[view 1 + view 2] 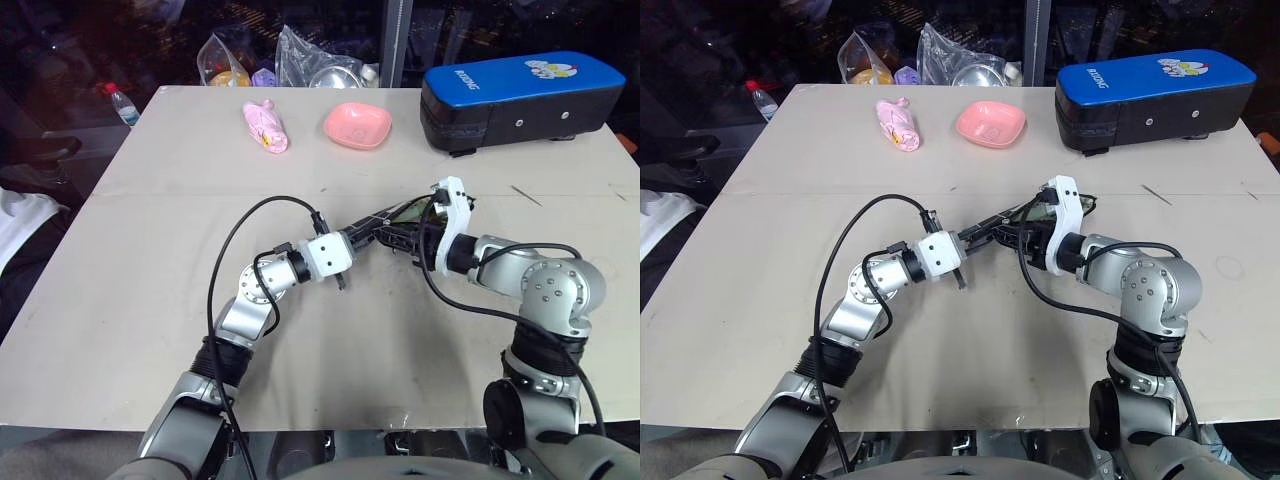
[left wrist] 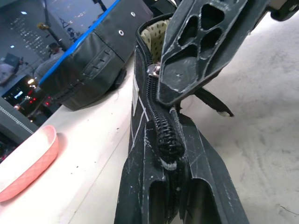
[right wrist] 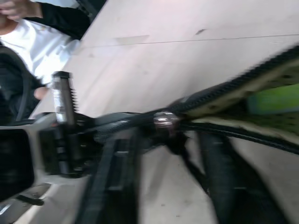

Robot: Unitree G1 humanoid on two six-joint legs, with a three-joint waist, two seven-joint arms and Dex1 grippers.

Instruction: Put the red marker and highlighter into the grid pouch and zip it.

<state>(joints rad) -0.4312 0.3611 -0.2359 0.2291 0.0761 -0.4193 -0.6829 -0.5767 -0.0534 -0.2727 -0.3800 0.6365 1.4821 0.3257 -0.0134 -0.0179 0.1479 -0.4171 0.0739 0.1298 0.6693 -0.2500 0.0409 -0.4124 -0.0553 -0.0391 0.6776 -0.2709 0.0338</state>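
Lettering "BOXING" (image 1: pixel 468 74) marks the blue-topped case (image 1: pixel 520 100) behind the grid pouch (image 2: pixel 140 107).

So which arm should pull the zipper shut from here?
Right, probably. The right gripper sits at the metal slider of the half-open grid pouch, highlighter inside. The left gripper is clamped on the pouch's zipper end, anchoring it.

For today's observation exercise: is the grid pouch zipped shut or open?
Open: the grid pouch gapes beyond the zipper slider, showing dotted lining; something green lies inside.
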